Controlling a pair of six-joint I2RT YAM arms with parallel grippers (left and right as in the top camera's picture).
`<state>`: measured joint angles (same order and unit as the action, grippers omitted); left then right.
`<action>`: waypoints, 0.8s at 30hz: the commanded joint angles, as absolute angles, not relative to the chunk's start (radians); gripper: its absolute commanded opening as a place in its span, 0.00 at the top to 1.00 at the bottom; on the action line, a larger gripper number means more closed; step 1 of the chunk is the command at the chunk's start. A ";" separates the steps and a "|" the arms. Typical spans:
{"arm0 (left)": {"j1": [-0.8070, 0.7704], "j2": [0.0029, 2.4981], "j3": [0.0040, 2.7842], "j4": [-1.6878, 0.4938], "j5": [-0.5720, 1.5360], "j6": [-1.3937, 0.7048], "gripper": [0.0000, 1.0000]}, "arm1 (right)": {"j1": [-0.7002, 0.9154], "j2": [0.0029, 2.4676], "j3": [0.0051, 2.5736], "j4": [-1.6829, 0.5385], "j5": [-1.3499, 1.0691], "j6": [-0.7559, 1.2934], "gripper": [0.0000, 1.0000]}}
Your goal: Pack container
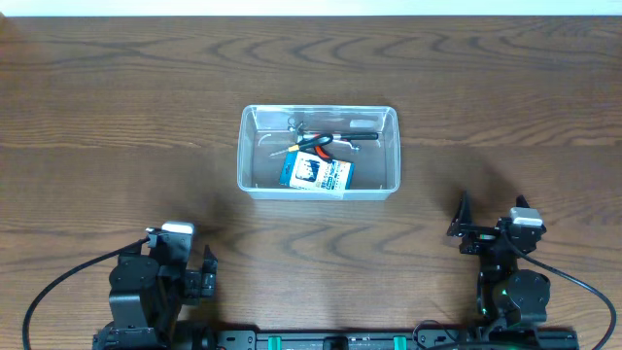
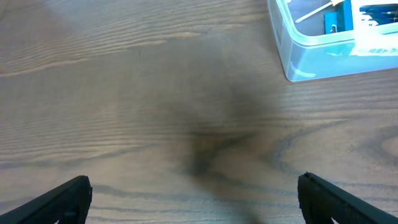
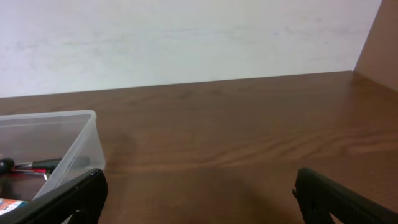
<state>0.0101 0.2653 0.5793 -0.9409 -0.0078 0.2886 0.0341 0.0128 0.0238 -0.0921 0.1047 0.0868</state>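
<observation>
The container (image 1: 245,146), a clear rectangular bin, stands in the middle of the table. Inside it lie a blue-and-white box (image 1: 317,173), orange-handled pliers (image 1: 317,145) and a black-handled tool (image 1: 356,136). My left gripper (image 1: 199,277) rests at the near left, well short of the bin, and is open with nothing in it. In the left wrist view (image 2: 194,186) one corner of the container (image 2: 298,62) shows at the top right. At the near right my right gripper (image 1: 476,233) is open and empty. In the right wrist view (image 3: 199,180) the container (image 3: 74,143) stands to its left.
Bare dark wood table (image 1: 117,117) surrounds the bin on all sides. A pale wall (image 3: 186,37) runs behind the table's far edge. Black cables (image 1: 58,287) loop beside both arm bases along the near edge.
</observation>
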 commanded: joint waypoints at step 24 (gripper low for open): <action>0.010 0.002 0.044 0.081 0.177 0.147 0.02 | 0.037 0.005 0.019 -0.094 0.098 0.073 0.01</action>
